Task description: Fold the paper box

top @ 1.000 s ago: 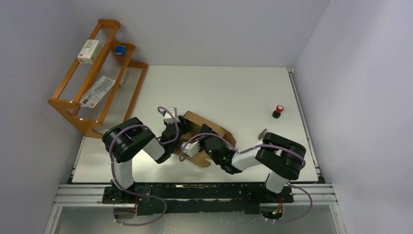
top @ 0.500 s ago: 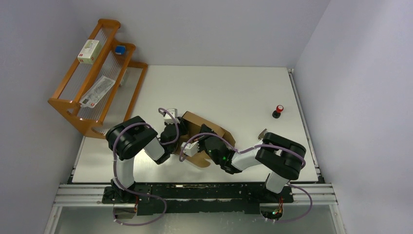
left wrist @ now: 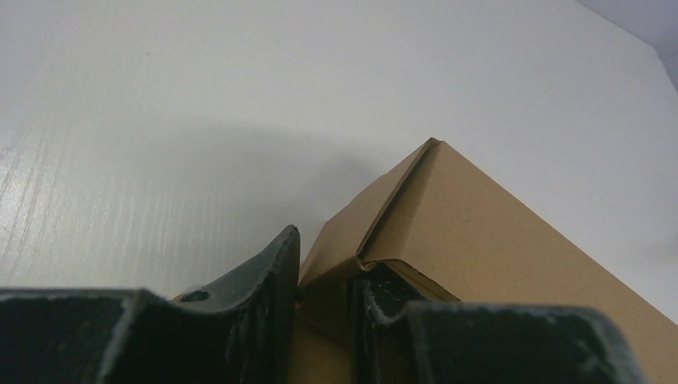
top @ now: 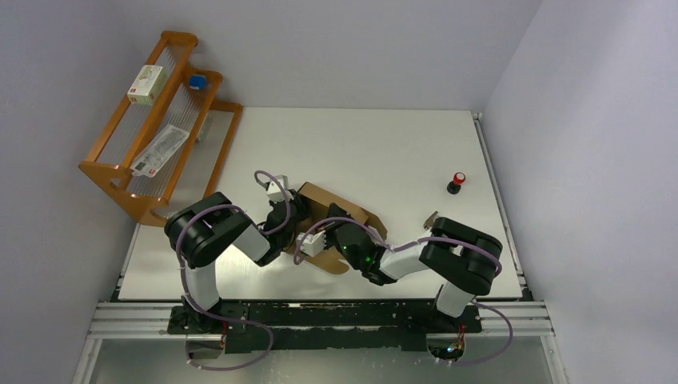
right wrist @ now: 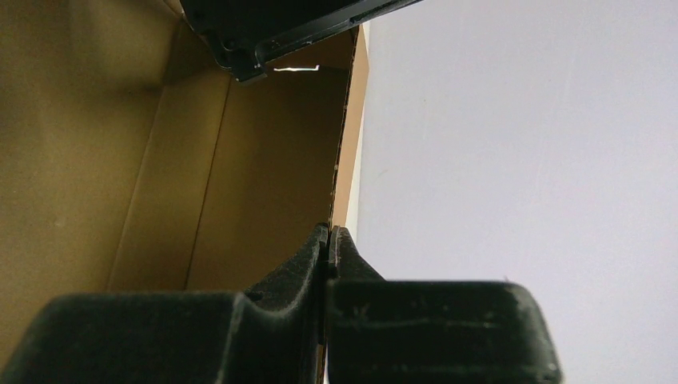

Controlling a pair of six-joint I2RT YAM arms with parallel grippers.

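Observation:
The paper box [top: 345,213] is brown corrugated cardboard, partly folded, lying mid-table between both arms. My left gripper [top: 294,211] is at its left corner. In the left wrist view the left gripper [left wrist: 326,270] has its fingers [left wrist: 270,276] pinching a side wall of the box [left wrist: 480,232]. My right gripper [top: 326,234] is at the box's far side. In the right wrist view the right gripper [right wrist: 329,238] is shut on the thin edge of a box wall [right wrist: 264,176], with the box's inside to the left. The left gripper's black body [right wrist: 272,28] shows at the top.
A wooden rack [top: 112,164] stands at the far left, holding a white box with green and red label [top: 148,84], a blue item [top: 197,81] and a flat packet [top: 160,150]. A small red-capped object [top: 457,182] stands at the right.
The left wrist has shifted slightly up and to the left at the box corner, its cable loop moving with it. The right arm and the box look unmoved.

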